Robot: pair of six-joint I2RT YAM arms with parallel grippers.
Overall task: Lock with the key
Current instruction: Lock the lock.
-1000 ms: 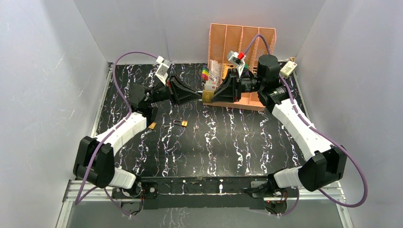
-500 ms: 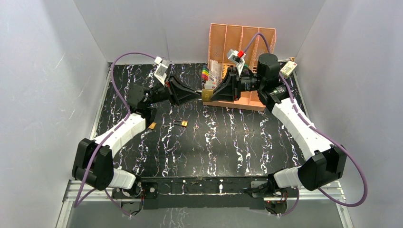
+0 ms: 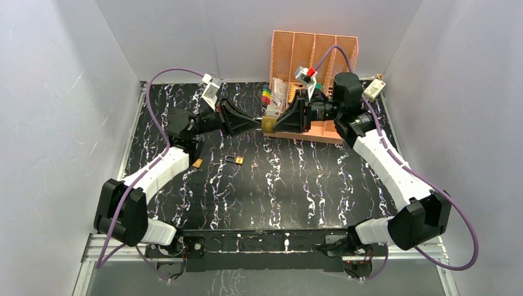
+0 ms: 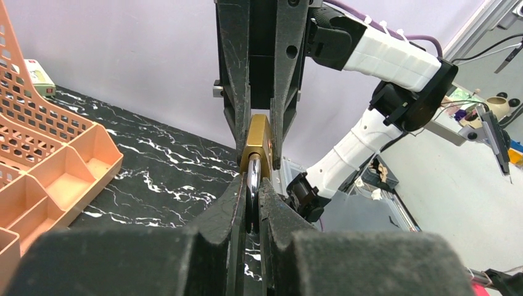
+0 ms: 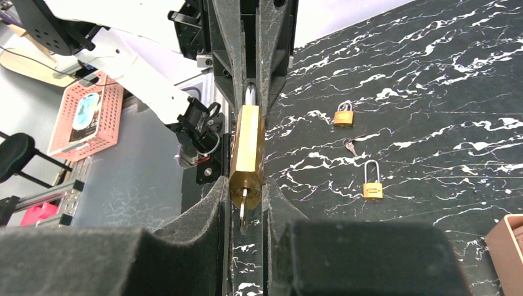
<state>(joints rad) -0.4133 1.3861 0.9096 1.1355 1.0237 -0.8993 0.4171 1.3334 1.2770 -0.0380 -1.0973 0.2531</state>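
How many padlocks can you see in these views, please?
3. One padlock is clamped in the air between the left gripper and right gripper; two smaller padlocks lie apart on the table. More could hide in the orange organizer.

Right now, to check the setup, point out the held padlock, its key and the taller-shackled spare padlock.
held padlock (image 5: 247, 145): right wrist view, on its brass body.
key (image 5: 242, 214): right wrist view, on the end sticking out of the lock.
spare padlock (image 5: 372, 190): right wrist view, on its brass body.
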